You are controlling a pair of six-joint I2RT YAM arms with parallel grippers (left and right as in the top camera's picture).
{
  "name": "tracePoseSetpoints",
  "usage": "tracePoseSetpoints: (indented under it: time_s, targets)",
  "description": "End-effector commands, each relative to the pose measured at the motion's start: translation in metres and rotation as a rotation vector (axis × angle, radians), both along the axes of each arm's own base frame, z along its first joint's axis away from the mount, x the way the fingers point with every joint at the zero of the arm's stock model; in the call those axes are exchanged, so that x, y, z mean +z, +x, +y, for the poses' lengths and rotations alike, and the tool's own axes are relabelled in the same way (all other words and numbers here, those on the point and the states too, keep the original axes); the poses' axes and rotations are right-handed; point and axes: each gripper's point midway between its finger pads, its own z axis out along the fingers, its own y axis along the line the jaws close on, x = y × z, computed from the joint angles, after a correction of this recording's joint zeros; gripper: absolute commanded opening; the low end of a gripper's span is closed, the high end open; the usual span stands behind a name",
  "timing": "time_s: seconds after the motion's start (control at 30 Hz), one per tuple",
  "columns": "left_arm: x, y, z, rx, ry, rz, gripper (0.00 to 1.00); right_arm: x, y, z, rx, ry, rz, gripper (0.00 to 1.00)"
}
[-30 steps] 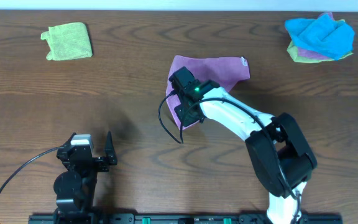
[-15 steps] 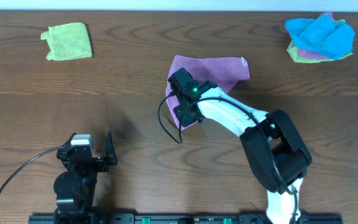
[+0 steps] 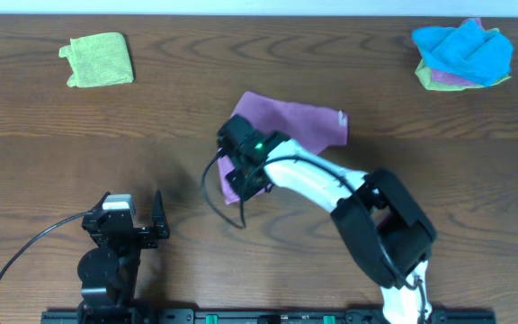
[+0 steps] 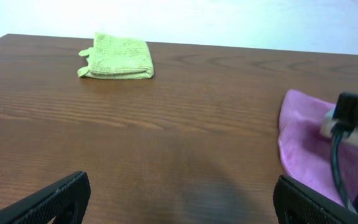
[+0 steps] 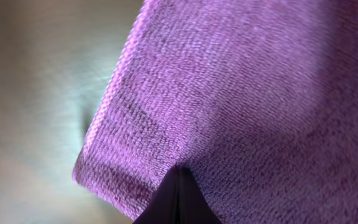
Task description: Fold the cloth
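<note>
Cloth (image 3: 295, 121) edge pinched between closed right fingers (image 5: 178, 204).

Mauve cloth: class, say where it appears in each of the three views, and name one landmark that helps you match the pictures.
Overhead: the mauve cloth lies a little above the centre of the table.
Left wrist: at the right edge, around mid-height.
Right wrist: it fills most of the picture.
Landmark: the lime-green cloth, top left in overhead and upper left in left wrist; it is not in right wrist.
</note>
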Motion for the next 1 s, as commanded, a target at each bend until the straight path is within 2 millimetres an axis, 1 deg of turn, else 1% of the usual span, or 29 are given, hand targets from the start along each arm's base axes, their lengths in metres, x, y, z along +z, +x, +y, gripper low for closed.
tracePoseSetpoints:
  time_s: [0.0,0.13,0.17,0.23,0.3,0.4,0.47,0.5,0.53,0.57,0.6,0.67,0.73,0.77,0.83,0.9,0.97]
  targets:
    - [-0.013,0.000,0.000,0.000,-0.003,0.028,0.96,-0.023,-0.030,0.007,0.059,-0.014,0.095,0.02]
    - [-0.013,0.000,0.000,0.000,-0.003,0.028,0.95,-0.021,-0.026,0.005,0.051,-0.019,0.089,0.02]
    - [-0.013,0.000,0.000,0.001,-0.003,0.028,0.95,-0.018,-0.023,0.004,0.043,-0.020,0.091,0.02]
    - [-0.013,0.000,0.000,0.000,-0.003,0.028,0.95,-0.008,-0.015,0.002,0.029,-0.024,0.086,0.02]
    - [-0.013,0.000,0.000,0.001,-0.003,0.028,0.95,0.005,-0.002,0.000,0.016,-0.040,0.058,0.01]
    - [-0.013,0.000,0.000,0.000,-0.003,0.028,0.95,0.030,0.020,-0.002,0.019,-0.069,0.001,0.02]
    - [-0.013,0.000,0.000,0.001,-0.003,0.028,0.95,0.049,0.034,-0.002,0.028,-0.080,-0.044,0.24]
    - [-0.013,0.000,0.000,0.001,-0.003,0.028,0.95,0.059,0.042,-0.002,0.025,-0.085,-0.069,0.33]
    - [-0.013,0.000,0.000,0.000,-0.003,0.028,0.95,0.066,0.048,-0.003,0.018,-0.090,-0.090,0.39]
    - [-0.013,0.000,0.000,0.001,-0.003,0.028,0.95,0.073,0.055,-0.006,0.011,-0.105,-0.116,0.42]
    - [-0.013,0.000,0.000,0.000,-0.003,0.028,0.95,0.080,0.064,-0.013,0.000,-0.136,-0.156,0.43]
    - [-0.013,0.000,0.000,0.000,-0.003,0.028,0.95,0.091,0.086,-0.034,-0.047,-0.228,-0.244,0.49]
    - [-0.013,0.000,0.000,0.001,-0.003,0.028,0.96,0.094,0.103,-0.057,-0.082,-0.288,-0.284,0.48]
    - [-0.013,0.000,0.000,0.001,-0.003,0.028,0.95,0.093,0.108,-0.068,-0.098,-0.293,-0.271,0.48]
    - [-0.013,0.000,0.000,0.001,-0.003,0.028,0.96,0.090,0.118,-0.093,-0.155,-0.296,-0.237,0.44]
    - [-0.013,0.000,0.000,0.001,-0.003,0.028,0.95,0.088,0.128,-0.119,-0.216,-0.296,-0.207,0.43]
    - [-0.013,0.000,0.000,0.001,-0.003,0.028,0.95,0.087,0.140,-0.151,-0.293,-0.292,-0.180,0.44]
